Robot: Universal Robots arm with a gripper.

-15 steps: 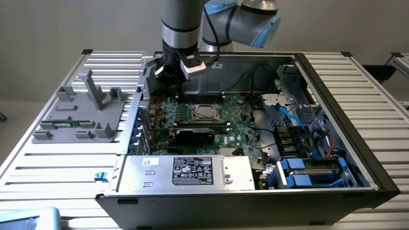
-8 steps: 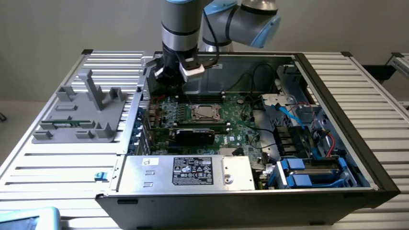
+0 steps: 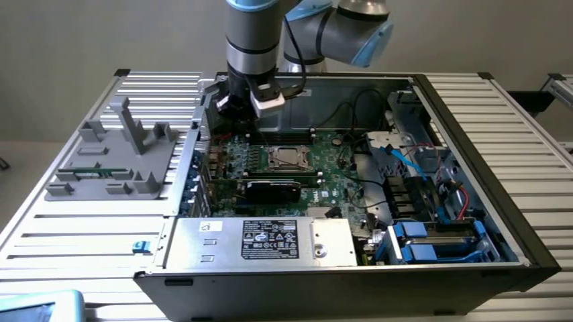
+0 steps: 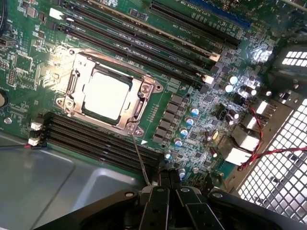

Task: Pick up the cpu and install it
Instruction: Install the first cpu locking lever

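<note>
Gripper (image 4: pixel 169 186): the fingers are clenched together with nothing between them. In the exterior view the gripper (image 3: pixel 231 107) hangs above the rear edge of the motherboard (image 3: pixel 336 184), inside the open computer case (image 3: pixel 537 263).

The cpu (image 4: pixel 106 95): seated flat in the socket frame (image 4: pixel 144 91) on the board, its silver-grey top facing up and catching glare. It lies apart from the gripper, not touched. In the exterior view the cpu (image 3: pixel 286 157) sits near the board's middle. A thin metal rod (image 4: pixel 140 160) runs from the frame's corner toward the fingers.

Surroundings: black memory slots (image 4: pixel 96 139) flank the socket on both sides. Red wires (image 4: pixel 261 143) cross near the case's perforated wall. A black graphics card (image 3: pixel 273 190) lies just in front of the socket. The silver power supply (image 3: pixel 255 240) fills the near side. It carries a black label (image 3: pixel 268 239) whose print cannot be read. Blue drive caddies (image 3: pixel 430 243) stand at the exterior view's right. A grey fixture (image 3: pixel 117 161) rests on the slatted table (image 3: pixel 72 235) at the exterior view's left.
</note>
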